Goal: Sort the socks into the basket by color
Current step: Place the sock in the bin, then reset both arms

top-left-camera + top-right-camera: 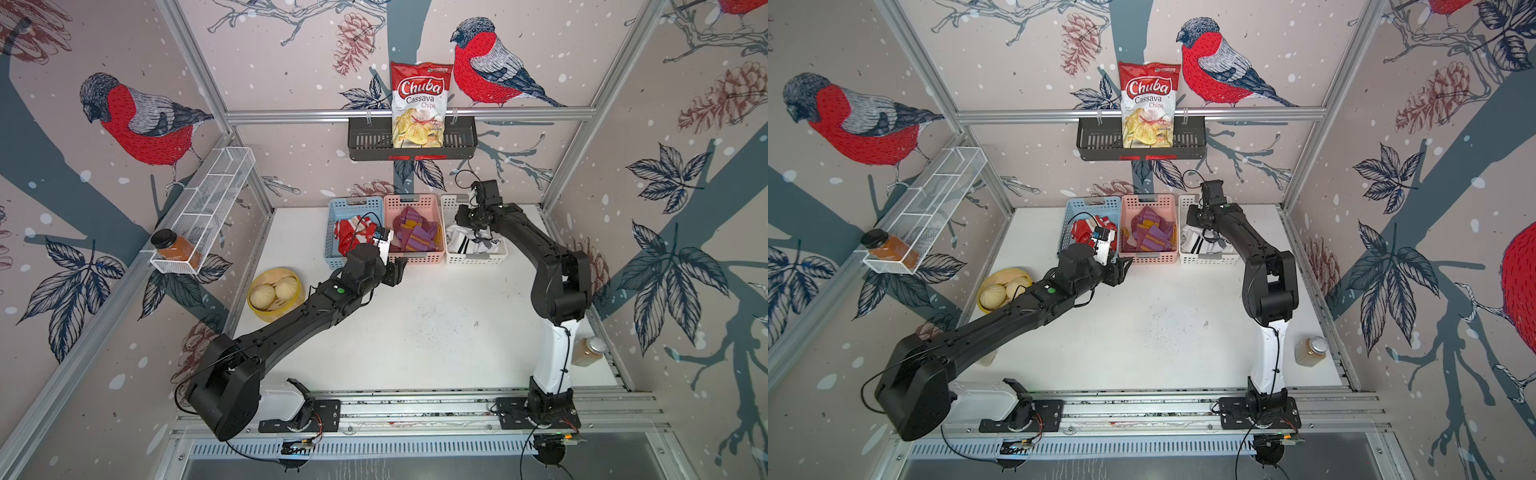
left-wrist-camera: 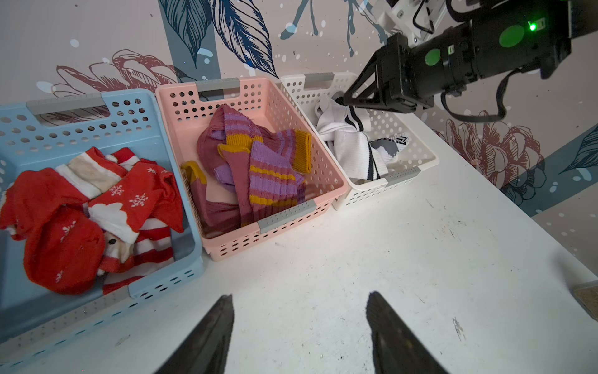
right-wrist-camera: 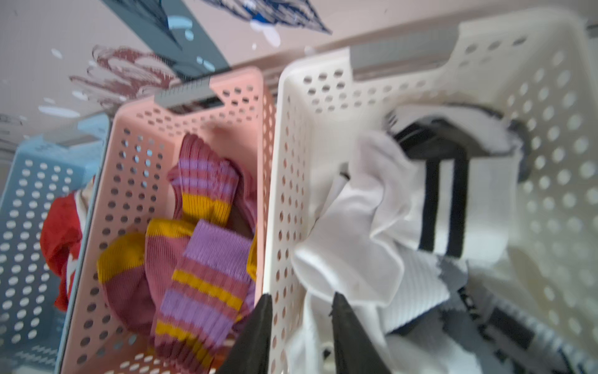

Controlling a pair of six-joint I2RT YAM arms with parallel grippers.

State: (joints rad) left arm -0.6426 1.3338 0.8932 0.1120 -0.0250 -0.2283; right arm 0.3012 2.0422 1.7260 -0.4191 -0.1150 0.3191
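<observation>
Setup: three perforated baskets stand side by side along the far edge of the white surface [image 1: 436,332], in a row touching or nearly so: blue basket [image 1: 355,201] left, pink basket [image 1: 411,201] middle, white basket [image 1: 476,257] right.

Socks:
- The red socks [image 2: 64,226], with white snowflakes and stripes, lie heaped in the blue basket.
- The maroon-purple socks [image 2: 265,171], with mustard bands, lie piled in the pink basket.
- The white socks [image 2: 352,145], with black stripes, lie crumpled in the white basket.
- No sock shows on the bare surface in either top view.

Left end effector [image 2: 299,296]: released, jaws wide apart with nothing between them. It is above bare surface just near of the blue and pink baskets.

Right end effector [image 3: 301,296]: above the white basket, close to its left wall. The jaws are parted by a narrow gap and white sock fabric and the basket wall show between them. The right wrist view is somewhat blurred.

Other items: a yellow bowl [image 1: 270,318] with two buns sits at the left edge of the surface. A bottle [image 1: 586,351] stands at the near right.
</observation>
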